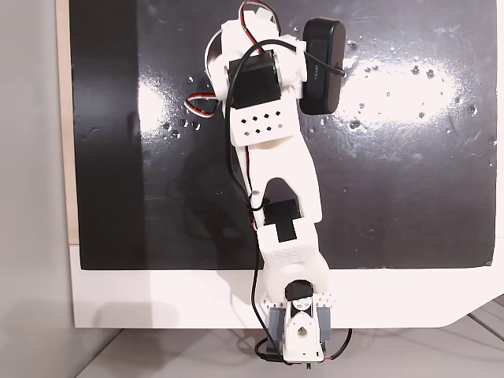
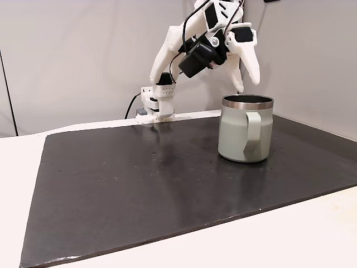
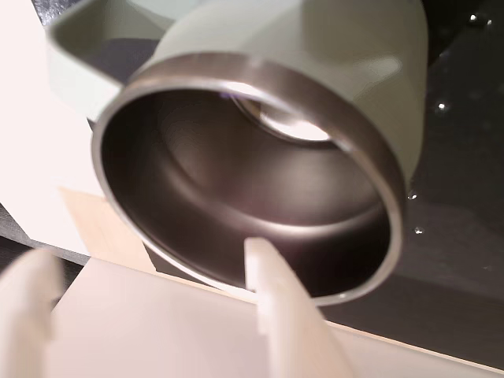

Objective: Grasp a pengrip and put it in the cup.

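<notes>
White printed arm, five joints, mounted at the table edge beside a dark mat (image 2: 139, 184); in a fixed view from the side it rises from its base (image 2: 158, 103), arches forward and bends down at the wrist so that the gripper (image 2: 245, 78) hangs directly above the cup (image 2: 244, 134), fingertips just over the rim and not touching it. From above, in a fixed view, the arm stretches from the bottom edge of the table (image 1: 157, 299) up across the mat (image 1: 409, 197), the black wrist camera (image 1: 321, 64) to the right of the upper link, a sliver of the cup's rim (image 1: 211, 55) visible left of the gripper body. Gripper state: jaws parted, moderately wide; the wrist view shows one finger (image 3: 272, 303) over the near rim and the other finger (image 3: 27, 299) well to the left, nothing between them. Cup: round steel mug, pale grey-green outer wall, brushed metal rim (image 3: 260, 75), dark shiny interior, one loop handle (image 2: 252, 134) facing the side camera; stands upright on the mat, right of centre. Pengrip: possibly the small purplish fleck (image 3: 229, 96) at the far inner wall of the cup in the wrist view; too blurred to confirm.
</notes>
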`<action>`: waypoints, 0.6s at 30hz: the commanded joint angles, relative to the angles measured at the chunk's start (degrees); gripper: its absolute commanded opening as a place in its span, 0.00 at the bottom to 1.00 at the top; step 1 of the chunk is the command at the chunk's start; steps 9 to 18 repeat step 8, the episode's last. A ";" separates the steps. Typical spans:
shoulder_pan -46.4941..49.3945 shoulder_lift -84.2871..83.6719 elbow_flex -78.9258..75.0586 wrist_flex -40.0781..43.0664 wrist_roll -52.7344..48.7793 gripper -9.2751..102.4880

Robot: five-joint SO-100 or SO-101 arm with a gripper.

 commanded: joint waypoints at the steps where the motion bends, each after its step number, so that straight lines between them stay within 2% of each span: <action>1: 0.35 1.05 -2.81 -0.18 -0.35 0.36; 18: 0.44 1.41 -2.72 0.09 -0.44 0.35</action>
